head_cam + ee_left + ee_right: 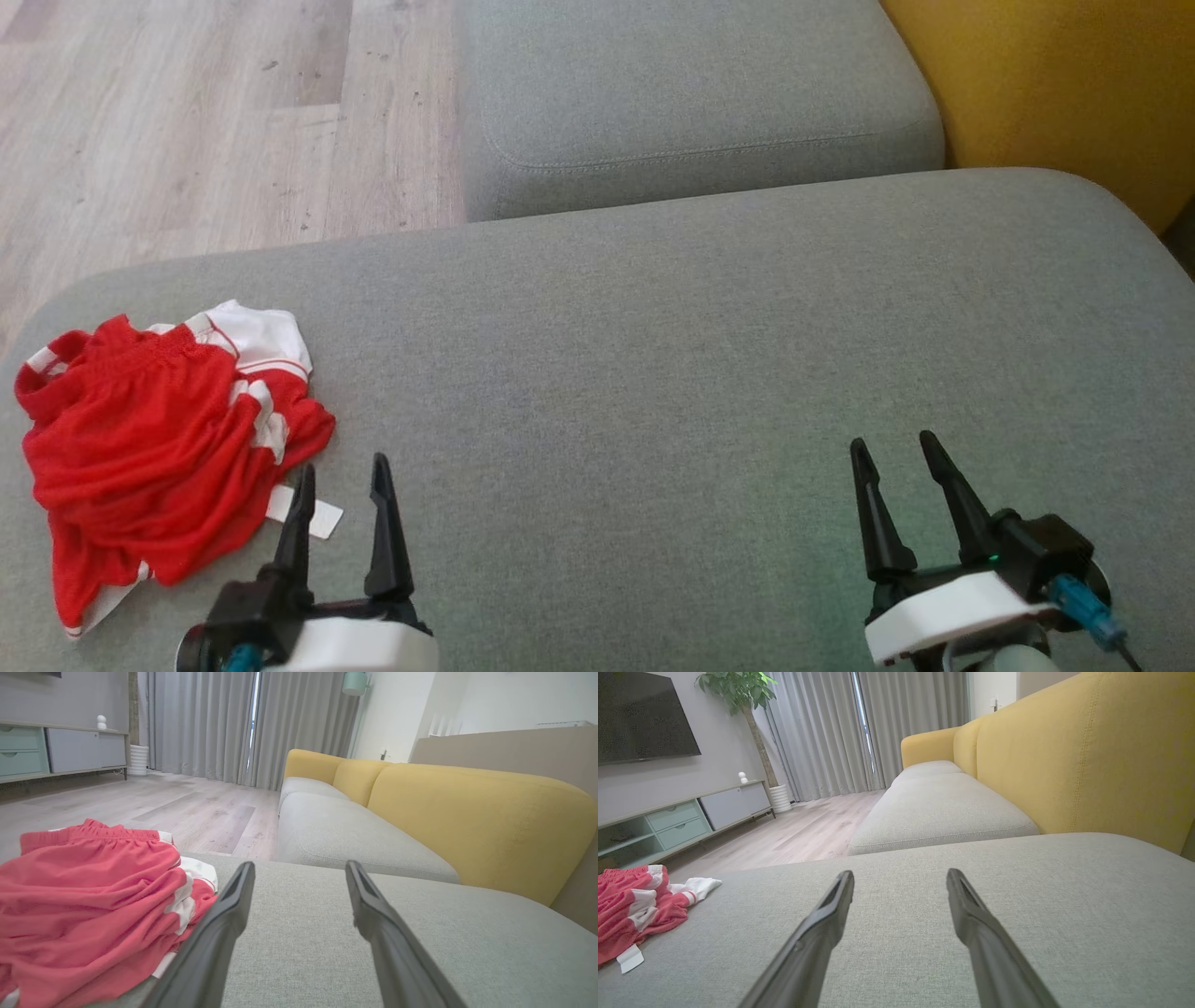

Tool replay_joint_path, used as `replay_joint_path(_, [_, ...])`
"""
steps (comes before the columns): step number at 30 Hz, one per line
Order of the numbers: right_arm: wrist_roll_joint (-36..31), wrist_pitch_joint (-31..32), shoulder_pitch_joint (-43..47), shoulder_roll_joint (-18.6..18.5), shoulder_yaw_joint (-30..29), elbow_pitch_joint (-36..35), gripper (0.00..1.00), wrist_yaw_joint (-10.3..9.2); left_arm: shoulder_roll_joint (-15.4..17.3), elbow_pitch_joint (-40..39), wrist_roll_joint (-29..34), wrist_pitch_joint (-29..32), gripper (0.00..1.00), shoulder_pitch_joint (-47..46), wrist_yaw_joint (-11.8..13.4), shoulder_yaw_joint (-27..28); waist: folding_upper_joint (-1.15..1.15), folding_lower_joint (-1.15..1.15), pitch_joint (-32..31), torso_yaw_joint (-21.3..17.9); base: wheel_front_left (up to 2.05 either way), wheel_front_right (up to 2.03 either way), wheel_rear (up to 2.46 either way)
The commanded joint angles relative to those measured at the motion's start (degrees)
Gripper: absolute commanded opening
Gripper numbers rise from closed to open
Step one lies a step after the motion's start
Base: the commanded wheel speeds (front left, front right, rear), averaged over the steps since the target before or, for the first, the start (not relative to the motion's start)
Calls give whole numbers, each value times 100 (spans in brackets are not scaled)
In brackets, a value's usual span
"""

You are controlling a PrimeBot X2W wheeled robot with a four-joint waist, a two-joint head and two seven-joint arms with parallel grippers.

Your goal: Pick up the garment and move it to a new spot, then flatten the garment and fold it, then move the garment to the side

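The garment (159,448) is a crumpled pair of red shorts with white trim, lying at the left end of the grey cushion (700,373). A white tag (313,511) sticks out at its near edge. My left gripper (344,471) stands open just right of the garment, its left fingertip close to the tag, nothing between its fingers. In the left wrist view the garment (88,914) lies left of the open left gripper (299,870). My right gripper (894,446) is open over bare cushion at the lower right. The right wrist view has the garment (637,907) far left and the open right gripper (900,877).
A second grey seat cushion (691,84) lies beyond the near one, with a yellow backrest (1074,84) on the right. Wooden floor (205,121) runs past the cushion's far left edge. A TV cabinet (682,816) and a potted plant (738,690) stand across the room.
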Motion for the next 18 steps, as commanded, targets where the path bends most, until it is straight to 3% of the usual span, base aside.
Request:
replay_joint_path(1, [-187,-118,-165,-53,112,-151,100,43,42,-172,220,-106,100,-197,54,89,0,0,17,12,0,0,0])
replay_joint_path(8, [-590,-234,-175,-55,53,-70,100,45,44,-218,649,-223,100,-221,116,31,0,0,79,33,0,0,0])
replay_joint_path(18, [-527,-234,-213,-55,-131,90,100,45,44,-42,541,-223,100,-247,291,127,0,0,116,55,0,0,0])
